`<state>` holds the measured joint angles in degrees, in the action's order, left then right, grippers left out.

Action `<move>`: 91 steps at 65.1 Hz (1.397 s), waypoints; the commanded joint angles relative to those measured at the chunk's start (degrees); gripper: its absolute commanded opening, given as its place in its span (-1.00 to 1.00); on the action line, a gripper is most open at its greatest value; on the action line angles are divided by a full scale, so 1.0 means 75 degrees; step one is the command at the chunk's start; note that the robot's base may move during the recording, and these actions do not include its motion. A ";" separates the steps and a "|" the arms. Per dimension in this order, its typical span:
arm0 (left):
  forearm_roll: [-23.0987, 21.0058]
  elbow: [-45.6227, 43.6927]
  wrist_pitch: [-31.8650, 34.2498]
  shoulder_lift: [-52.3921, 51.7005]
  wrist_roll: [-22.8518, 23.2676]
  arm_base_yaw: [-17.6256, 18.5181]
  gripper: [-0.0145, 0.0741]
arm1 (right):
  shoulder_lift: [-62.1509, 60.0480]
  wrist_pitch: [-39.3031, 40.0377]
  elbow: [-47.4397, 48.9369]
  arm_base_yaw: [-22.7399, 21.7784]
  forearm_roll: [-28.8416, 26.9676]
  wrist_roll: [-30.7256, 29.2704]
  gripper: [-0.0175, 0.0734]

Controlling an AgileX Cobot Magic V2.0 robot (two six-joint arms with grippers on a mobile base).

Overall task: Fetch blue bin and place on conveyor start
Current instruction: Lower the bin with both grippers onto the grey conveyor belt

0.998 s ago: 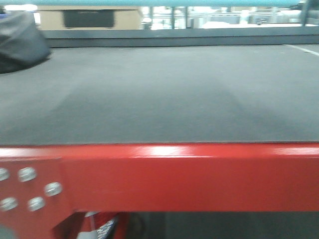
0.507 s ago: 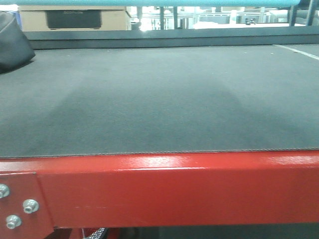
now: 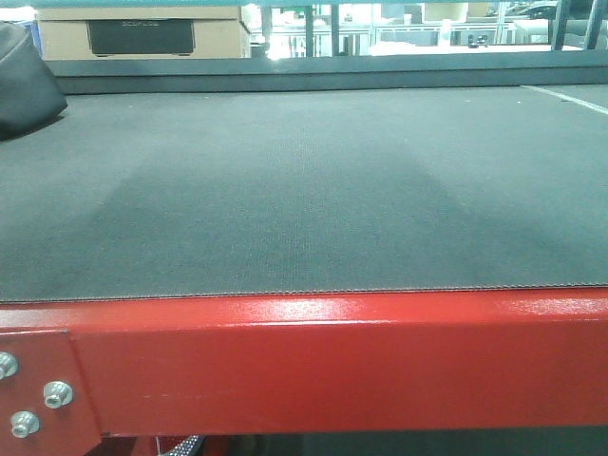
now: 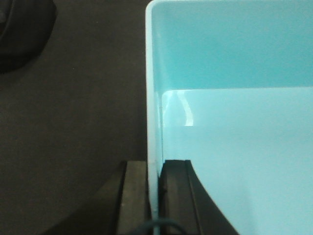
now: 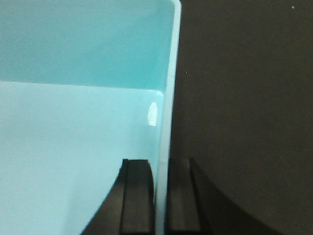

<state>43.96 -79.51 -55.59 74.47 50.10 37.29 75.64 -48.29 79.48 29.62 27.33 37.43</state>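
The conveyor start fills the front view: a wide dark grey belt (image 3: 304,180) behind a glossy red frame (image 3: 332,361) with silver bolts (image 3: 57,392) at the lower left. The blue bin (image 4: 234,147) is a pale aqua tub, and only the wrist views show it clearly. My left gripper (image 4: 155,196) is shut on its left wall, one finger inside and one outside. My right gripper (image 5: 160,196) is shut on the right wall of the blue bin (image 5: 73,147) in the same way. Dark belt (image 4: 73,127) shows beside the bin in both wrist views.
A dark grey soft bag (image 3: 24,85) lies on the belt at the far left, and it also appears as the bag (image 4: 19,34) in the left wrist view. A cardboard box (image 3: 142,36) stands beyond the far rail. A white line (image 3: 570,95) crosses the belt's right side.
Over the last second the red frame dropped lower in the front view and the bolts slid left. The aqua strip along the top edge thinned. The last half second shows almost no shift.
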 commanded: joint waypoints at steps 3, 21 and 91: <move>0.0225 -0.0020 0.0185 -0.0058 -0.0025 0.0052 -0.92 | -0.0110 0.0464 0.0058 0.0021 0.0054 -0.0058 -0.98; 0.0225 -0.0020 0.0185 -0.0058 -0.0025 0.0052 -0.92 | -0.0110 0.0259 0.0058 0.0021 -0.0087 -0.0058 -0.98; -0.2038 0.2279 0.4313 0.0231 -0.0025 -0.1574 -0.92 | 0.0539 0.3392 -0.2410 -0.1039 0.0872 0.1513 -0.98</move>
<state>29.00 -64.87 -32.58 75.46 49.90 26.13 78.22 -29.09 62.33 23.93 32.30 49.09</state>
